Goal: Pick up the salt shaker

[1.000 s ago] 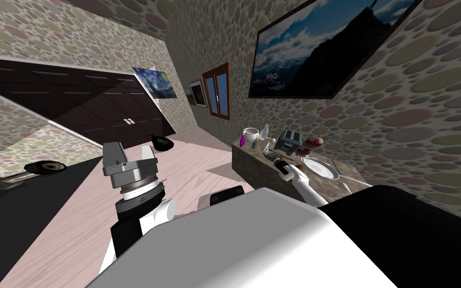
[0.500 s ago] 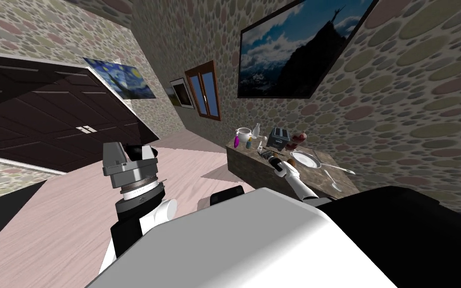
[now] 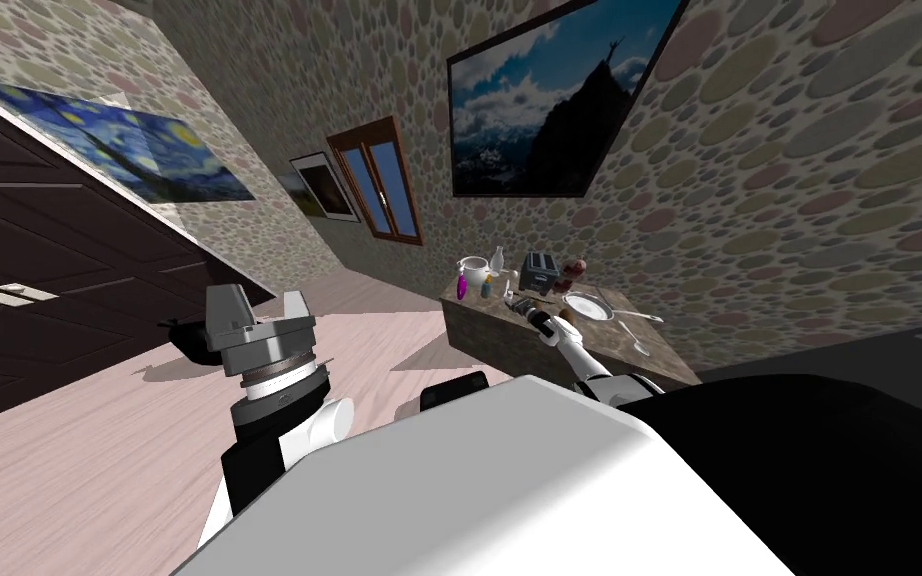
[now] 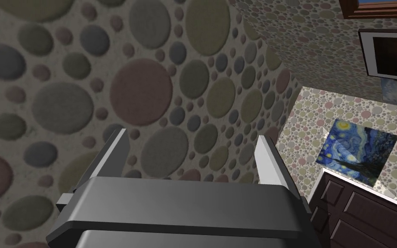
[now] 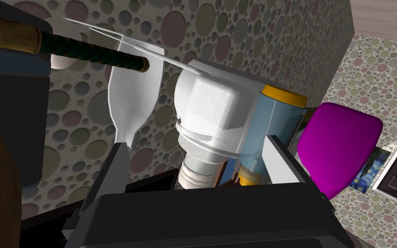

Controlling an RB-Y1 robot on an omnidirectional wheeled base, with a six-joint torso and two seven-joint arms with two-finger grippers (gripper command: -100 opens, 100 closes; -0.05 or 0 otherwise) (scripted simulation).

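Pebble-patterned walls surround a brown mottled counter (image 3: pixel 494 340) bearing a toaster (image 3: pixel 540 271) and a plate (image 3: pixel 589 307). We see the right hand (image 5: pixel 197 150) over the counter, its fingers spread and unclenched. The white salt shaker (image 5: pixel 208 120) sits between them, apart from one finger (image 5: pixel 113 172) and close to the other. Just beside the shaker are a yellow-capped blue bottle (image 5: pixel 275 125) and a magenta object (image 5: pixel 339 150). The left hand (image 3: pixel 257 318), raised well away from the counter, is likewise released.
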